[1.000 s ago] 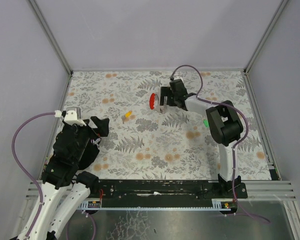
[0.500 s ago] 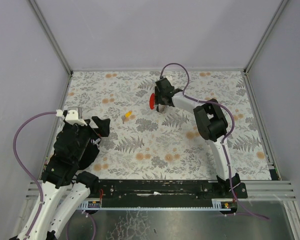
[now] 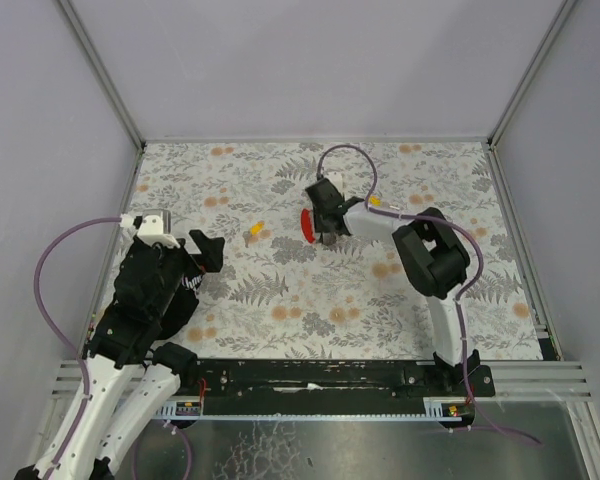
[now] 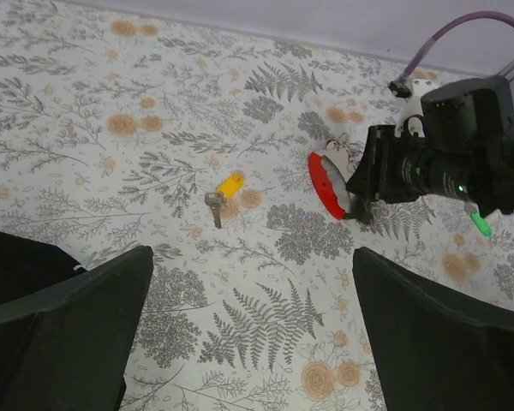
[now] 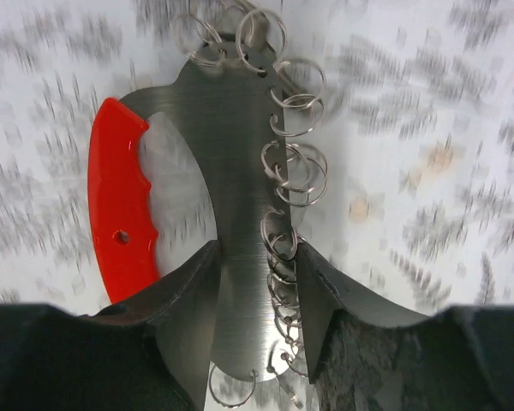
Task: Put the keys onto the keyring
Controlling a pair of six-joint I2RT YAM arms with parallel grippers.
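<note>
the keyring (image 5: 240, 197) is a flat grey metal plate with a smooth, brushed face. a curved red plastic grip (image 5: 120, 214) bows off one edge, and a row of thin wire split rings (image 5: 295, 171) runs along the other. it lies on the floral-print table (image 3: 280, 300), towards the far middle. the right gripper (image 5: 257, 257) has its black fingers (image 5: 184, 291) closed against both edges of the plate, pinching it. the plate's long axis runs straight out from the gripper, and in the top view the red grip faces left.

a second ago the right jaws stood wide and the red grip lay farther back on the table. it now sits nearer the arm bases, with the wrist turned over it. the yellow key (image 4: 225, 190) has not moved. its plastic head lies towards the far right and its bare metal blade points near-left, well apart from the keyring.

the left gripper (image 4: 250, 265) hovers near the left edge with its fingers spread wide.
</note>
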